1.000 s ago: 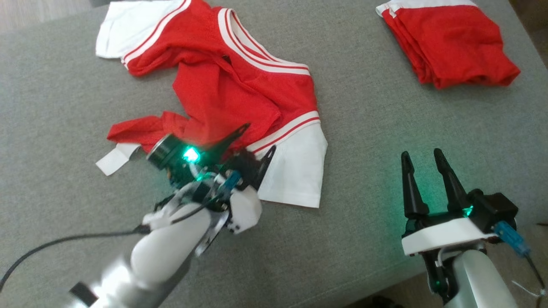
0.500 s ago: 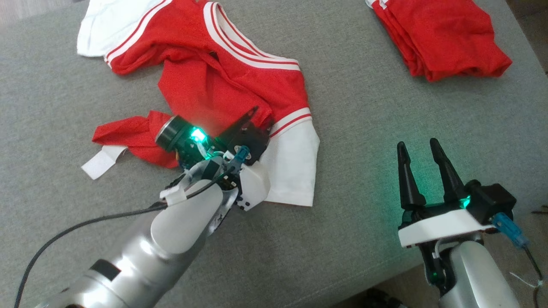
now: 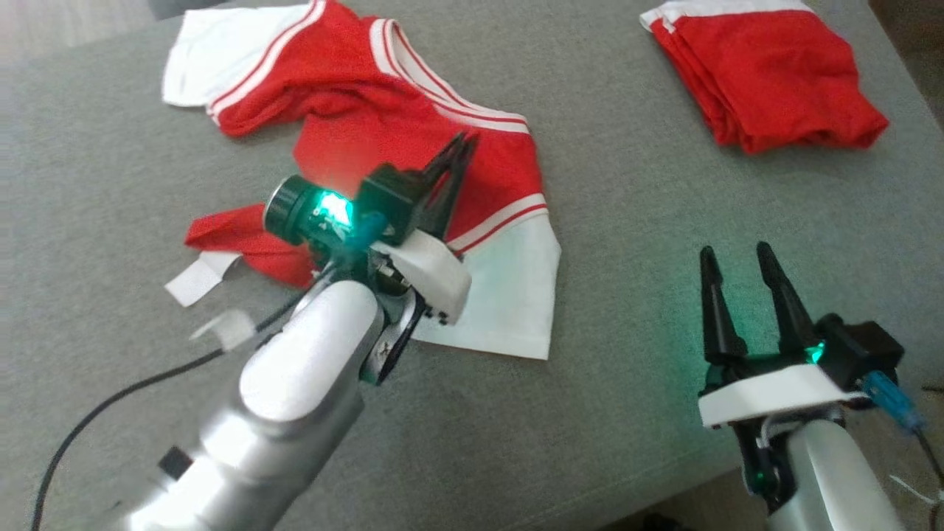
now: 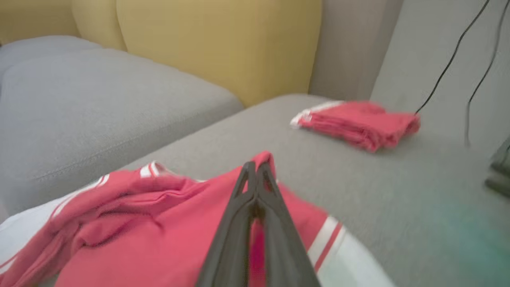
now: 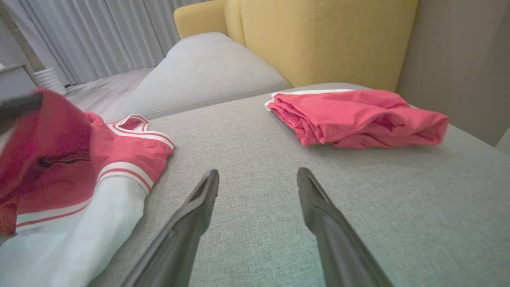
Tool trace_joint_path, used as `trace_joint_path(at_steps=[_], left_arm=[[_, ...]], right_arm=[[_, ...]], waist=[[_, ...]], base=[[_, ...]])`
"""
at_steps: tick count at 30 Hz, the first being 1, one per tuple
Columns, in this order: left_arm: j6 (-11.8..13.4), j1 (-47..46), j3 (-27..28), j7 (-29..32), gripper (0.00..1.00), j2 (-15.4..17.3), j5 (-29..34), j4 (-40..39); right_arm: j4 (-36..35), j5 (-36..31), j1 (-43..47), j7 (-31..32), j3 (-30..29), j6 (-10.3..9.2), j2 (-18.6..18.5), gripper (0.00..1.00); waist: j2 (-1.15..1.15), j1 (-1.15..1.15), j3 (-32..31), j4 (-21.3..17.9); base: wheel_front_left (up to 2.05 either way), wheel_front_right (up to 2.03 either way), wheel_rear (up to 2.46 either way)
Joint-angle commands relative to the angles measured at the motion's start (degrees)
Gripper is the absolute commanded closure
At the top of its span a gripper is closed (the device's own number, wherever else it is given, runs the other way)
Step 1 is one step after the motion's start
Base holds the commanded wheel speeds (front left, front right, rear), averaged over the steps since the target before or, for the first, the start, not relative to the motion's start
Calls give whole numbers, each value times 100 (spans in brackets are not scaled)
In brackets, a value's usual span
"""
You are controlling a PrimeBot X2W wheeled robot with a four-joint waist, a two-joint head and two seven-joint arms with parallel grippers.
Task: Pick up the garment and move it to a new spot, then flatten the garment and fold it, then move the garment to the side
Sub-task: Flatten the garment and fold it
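Left to right on a grey sofa (image 3: 110, 147): the crumpled red shirt (image 3: 346, 103), where the left gripper (image 3: 463, 141) has just clenched its fingers on a fold, ready to lift; the right gripper (image 3: 736, 252) waits, fingers spread.

Folded red cloth (image 3: 767, 81), perhaps shirts, on cushion (image 3: 627, 221).

The fingers (image 4: 238, 223) pinch a raised fold of the garment (image 4: 131, 235).
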Motion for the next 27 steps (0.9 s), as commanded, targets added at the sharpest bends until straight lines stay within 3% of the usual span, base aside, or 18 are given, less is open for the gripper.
trace_joint_path(at_steps=[1,6,10,14,21,27], left_arm=[[-38,-18,286,-30,100,35,-154,-477],[-40,179,741,365,100,456,-671,-2506],[188,182,1220,950,100,816,-1066,-4036],[503,103,1641,1451,100,935,-1437,-5158],[1022,-195,1955,2134,100,895,-1711,-6244],[1314,-296,2178,2365,100,957,-1693,-6320]], right_arm=[[-143,-7,81,-63,52,-4,-36,0],[-151,-21,209,-63,-49,-4,-36,0],[-157,87,214,-63,4,-4,-36,0],[-132,218,230,-63,58,-4,-36,0],[-101,324,269,-63,82,-4,-36,0],[-95,350,206,-63,86,-4,-36,0]], waist=[[0,0,-93,96],[0,0,-266,365],[0,0,-348,516],[0,0,-406,633],[0,0,-425,775],[0,0,-360,794]], base=[[0,0,0],[0,0,0],[0,0,0],[0,0,0],[0,0,0],[0,0,0]])
